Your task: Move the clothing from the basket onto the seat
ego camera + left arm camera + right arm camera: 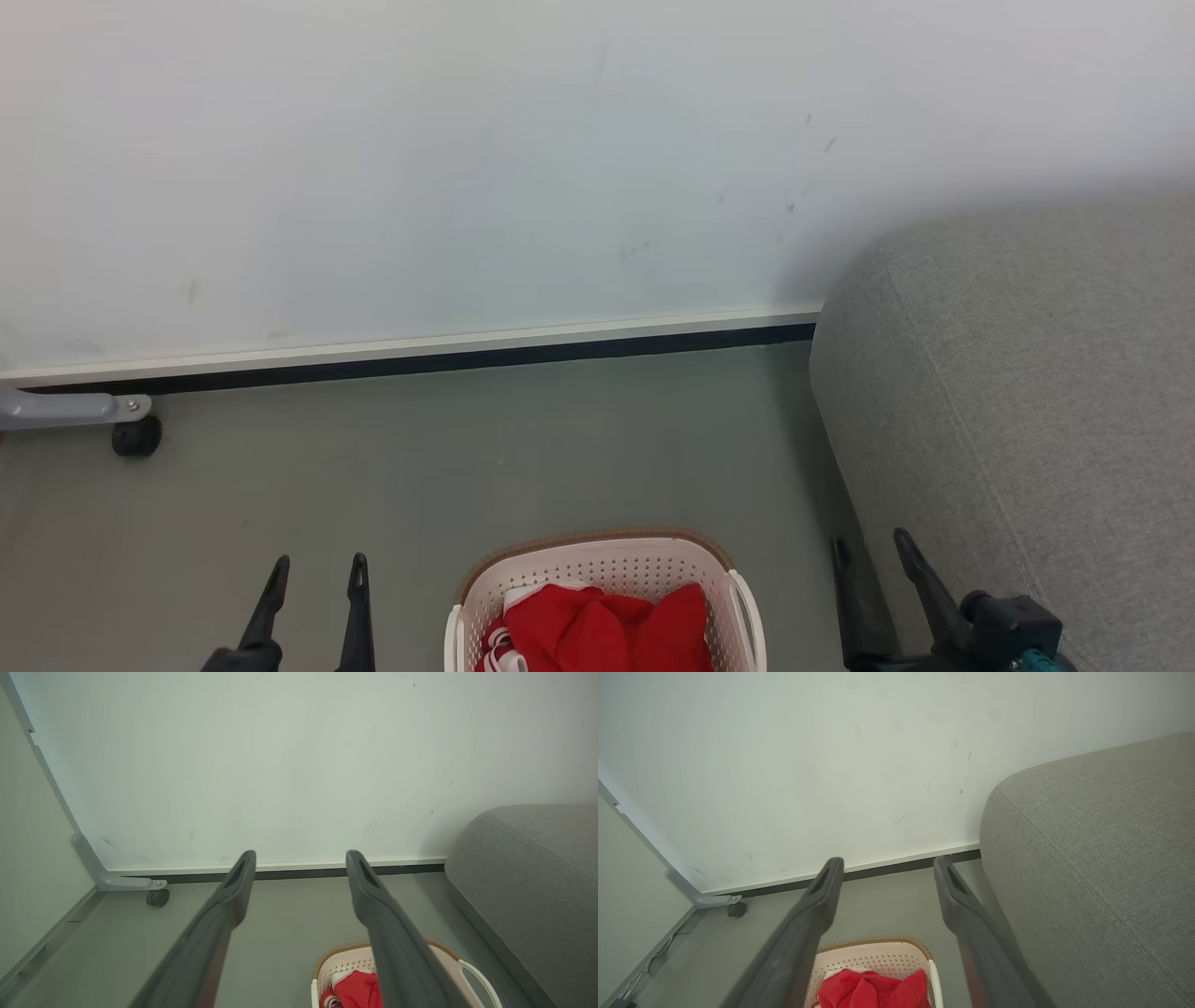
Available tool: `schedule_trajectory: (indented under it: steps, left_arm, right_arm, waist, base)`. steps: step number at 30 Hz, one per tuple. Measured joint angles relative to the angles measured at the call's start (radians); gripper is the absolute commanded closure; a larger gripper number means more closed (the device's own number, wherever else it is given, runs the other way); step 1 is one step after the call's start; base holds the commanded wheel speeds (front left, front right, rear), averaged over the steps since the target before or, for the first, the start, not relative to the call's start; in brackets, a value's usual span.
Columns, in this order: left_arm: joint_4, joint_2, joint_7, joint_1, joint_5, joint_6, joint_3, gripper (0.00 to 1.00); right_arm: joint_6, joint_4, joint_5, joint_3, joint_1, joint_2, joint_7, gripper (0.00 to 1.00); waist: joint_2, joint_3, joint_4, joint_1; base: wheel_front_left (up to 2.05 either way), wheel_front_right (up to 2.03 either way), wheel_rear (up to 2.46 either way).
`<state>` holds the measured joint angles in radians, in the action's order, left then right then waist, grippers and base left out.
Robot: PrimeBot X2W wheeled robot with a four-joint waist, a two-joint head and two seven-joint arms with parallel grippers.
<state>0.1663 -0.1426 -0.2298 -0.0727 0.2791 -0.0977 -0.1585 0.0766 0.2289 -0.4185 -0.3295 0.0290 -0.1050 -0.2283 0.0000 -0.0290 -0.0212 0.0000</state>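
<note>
The red clothing (607, 630) lies bunched inside the basket (607, 565), with white trim showing at its left side. The basket stands on the grey floor (373, 467), near the seat (1027, 392) to its right. The left gripper (319, 560) hovers left of the basket and the right gripper (871, 539) by the seat's edge, both with fingers spread and empty. Beyond is a white wall (467, 168), with a black caster (136, 436) at far left.

Basket (607, 565): near half cut off by the bottom edge.
Clothing (607, 630): lower part out of frame; garment count cannot be told.
Sofa (1027, 392): cut off right and below.
Wheeled frame (65, 409): cut off left.
</note>
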Motion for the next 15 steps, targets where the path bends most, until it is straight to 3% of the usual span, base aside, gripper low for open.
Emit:
schedule_trajectory:
  steps: [7, 15]
  left_arm:
    - [-0.005, -0.005, -0.023, -0.017, -0.093, -0.009, -0.01, 0.0]
    - [-0.004, -0.006, -0.023, -0.017, -0.095, -0.009, -0.007, 0.0]
  right_arm:
    - [0.008, -0.001, 0.084, -0.025, 0.0, -0.003, -0.021, 0.0]
    - [0.008, 0.0, 0.086, -0.023, 0.0, -0.003, -0.021, 0.0]
  waist:
    - [0.0, -0.002, -0.003, 0.0]
    - [0.0, -0.001, -0.004, 0.0]
  base:
    - [0.0, 0.0, 0.0]
    - [0.0, 0.0, 0.0]
